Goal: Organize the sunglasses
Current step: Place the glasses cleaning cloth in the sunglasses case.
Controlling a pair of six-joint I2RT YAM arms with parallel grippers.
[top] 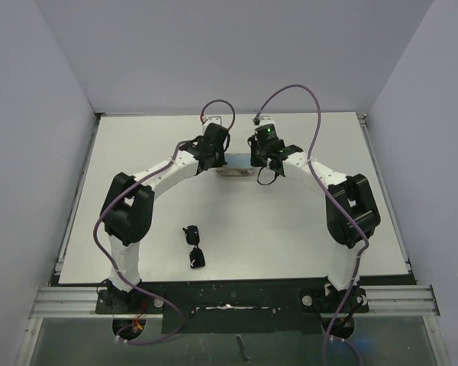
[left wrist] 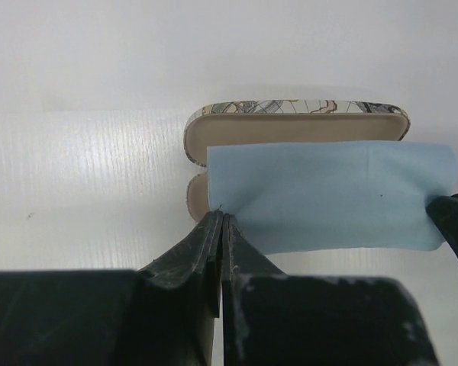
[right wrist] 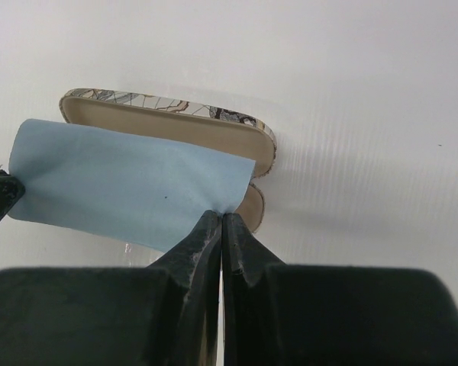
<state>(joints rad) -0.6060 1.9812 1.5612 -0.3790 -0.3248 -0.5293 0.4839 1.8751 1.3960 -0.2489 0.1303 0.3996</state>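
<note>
Currently left gripper (left wrist: 220, 218) and right gripper (right wrist: 222, 218) are each clamping a cloth (left wrist: 328, 194) corner, holding it over the open case (left wrist: 290, 128), far centre. Sunglasses (top: 194, 246) are lying near left. Uneven pulling could slip a corner free.

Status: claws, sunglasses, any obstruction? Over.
Left claw and right claw shut on blue cloth edges. Sunglasses lying untouched, front left. Cloth spans open case.

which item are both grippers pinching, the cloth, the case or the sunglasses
The light blue cloth: the left gripper and right gripper each pinch a corner. The case and sunglasses are ungripped.
</note>
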